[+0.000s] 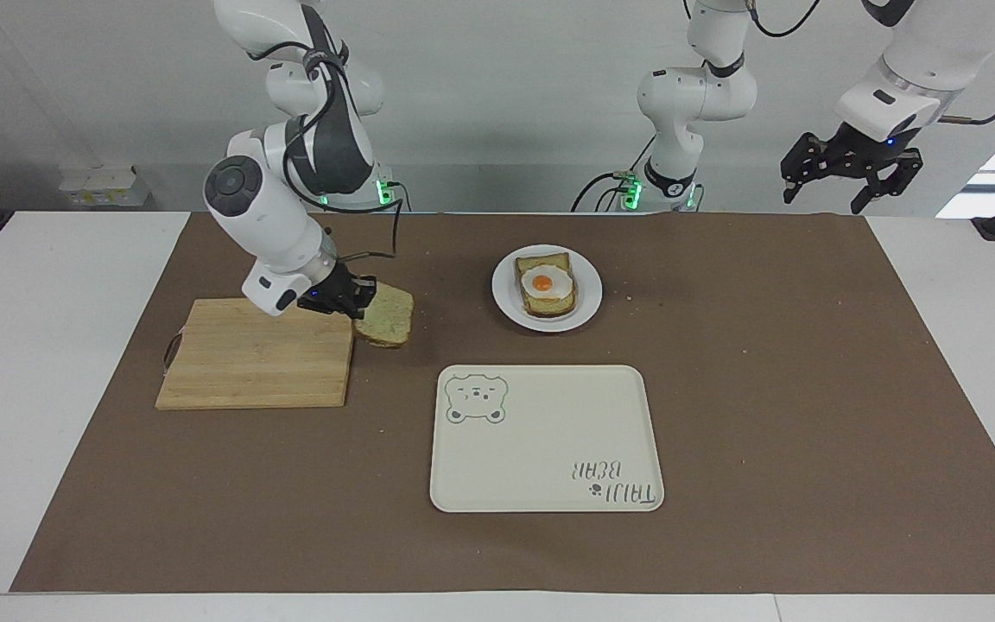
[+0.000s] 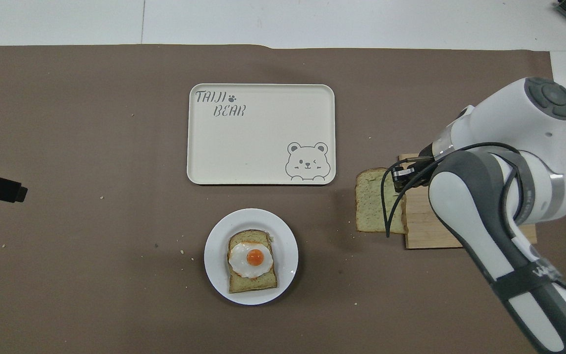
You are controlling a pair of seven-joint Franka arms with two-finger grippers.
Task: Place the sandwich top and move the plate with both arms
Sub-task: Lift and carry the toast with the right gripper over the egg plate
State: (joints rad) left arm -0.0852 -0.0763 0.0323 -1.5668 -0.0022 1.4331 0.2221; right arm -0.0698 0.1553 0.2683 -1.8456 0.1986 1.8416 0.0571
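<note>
Two black claws are seen. The right claw [image 1: 361,296] is clamped on one edge of the sandwich top [image 1: 386,315], a plain bread slice with pale speckled crumb and brown crust, which is held tilted in the air over the brown paper mat [image 1: 765,389], just past the edge of the rectangular wooden cutting board [image 1: 256,358] that faces the plate. The small round white plate [image 1: 504,298] is set on the mat near the middle of the tabletop [image 1: 57,363], and a toast slice bearing a fried egg [image 1: 546,283] is carried on it. The rectangular cream tray with a bear drawing [image 1: 549,432] is laid farther from the robots than the plate. The left claw [image 1: 850,168] is held apart, raised over the left arm's end of the tabletop, where that arm waits.
</note>
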